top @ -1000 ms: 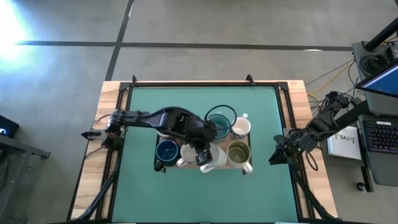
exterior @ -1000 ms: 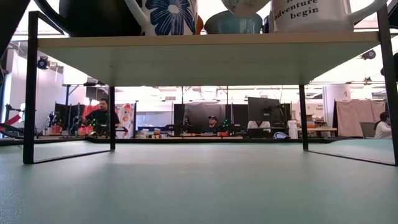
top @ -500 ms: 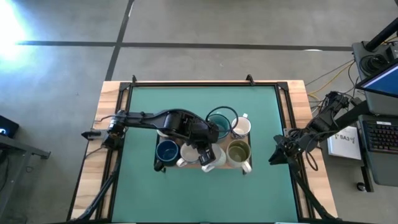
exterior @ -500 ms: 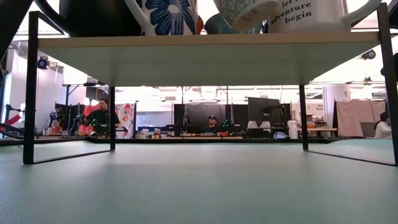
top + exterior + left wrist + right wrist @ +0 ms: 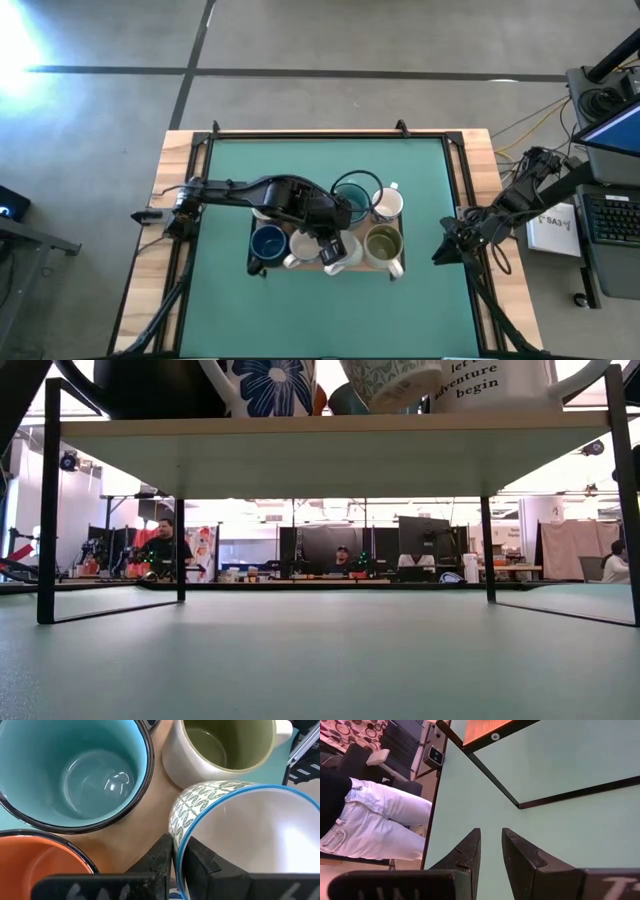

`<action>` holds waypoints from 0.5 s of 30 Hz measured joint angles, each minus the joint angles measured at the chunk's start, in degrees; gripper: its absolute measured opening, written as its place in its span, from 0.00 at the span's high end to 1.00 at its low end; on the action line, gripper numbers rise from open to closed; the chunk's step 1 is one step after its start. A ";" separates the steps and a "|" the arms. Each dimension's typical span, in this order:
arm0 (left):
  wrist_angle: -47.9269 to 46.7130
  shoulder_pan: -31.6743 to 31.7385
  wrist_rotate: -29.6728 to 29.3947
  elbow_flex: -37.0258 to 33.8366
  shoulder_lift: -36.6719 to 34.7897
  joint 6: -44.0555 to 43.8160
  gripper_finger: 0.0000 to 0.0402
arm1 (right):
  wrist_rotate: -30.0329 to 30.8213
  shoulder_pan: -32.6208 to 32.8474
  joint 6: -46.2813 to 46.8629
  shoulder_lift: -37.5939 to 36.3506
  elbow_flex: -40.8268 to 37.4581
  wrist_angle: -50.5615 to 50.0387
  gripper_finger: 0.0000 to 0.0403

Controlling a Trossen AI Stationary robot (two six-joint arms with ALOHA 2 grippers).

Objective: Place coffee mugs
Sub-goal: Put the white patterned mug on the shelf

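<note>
Several coffee mugs stand on a wooden shelf [image 5: 330,450] with black legs at the middle of the green mat: a teal one [image 5: 352,194], a white one [image 5: 388,203], one olive-green inside [image 5: 383,243], a navy one [image 5: 268,242] and a cream one [image 5: 303,245]. The left wrist view also shows an orange mug [image 5: 35,862]. My left gripper [image 5: 177,857] is shut on a white mug with a green leaf pattern [image 5: 250,835] at the shelf's near side. My right gripper [image 5: 491,847] waits open at the table's right edge, nothing between its fingers. My left gripper has the patterned mug's blue-edged rim [image 5: 179,840] between its fingers, one finger [image 5: 162,852] outside the wall and one [image 5: 197,860] inside. The fingers slant down from the table's left. The mug [image 5: 392,380] sits tilted; whether its base touches the shelf I cannot tell.
In the low view a blue-flower mug [image 5: 268,382], a dark mug [image 5: 140,385] and a white printed mug [image 5: 495,382] line the shelf's near edge. Open green mat [image 5: 330,160] lies around and under the shelf. A person [image 5: 375,815] stands beyond the table.
The patterned mug has come down toward the shelf top and tipped over to one side, still in my left gripper. The white printed mug has shifted slightly; the other mugs have stayed put.
</note>
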 joint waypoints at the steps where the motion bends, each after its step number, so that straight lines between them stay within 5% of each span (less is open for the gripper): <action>1: -0.14 0.00 0.00 0.00 0.00 -0.02 0.95 | 0.00 -0.01 0.00 0.00 0.01 0.00 0.83; 15: -0.40 0.00 0.24 -0.39 0.02 0.05 0.95 | 0.00 -0.01 0.00 0.01 0.02 0.00 0.83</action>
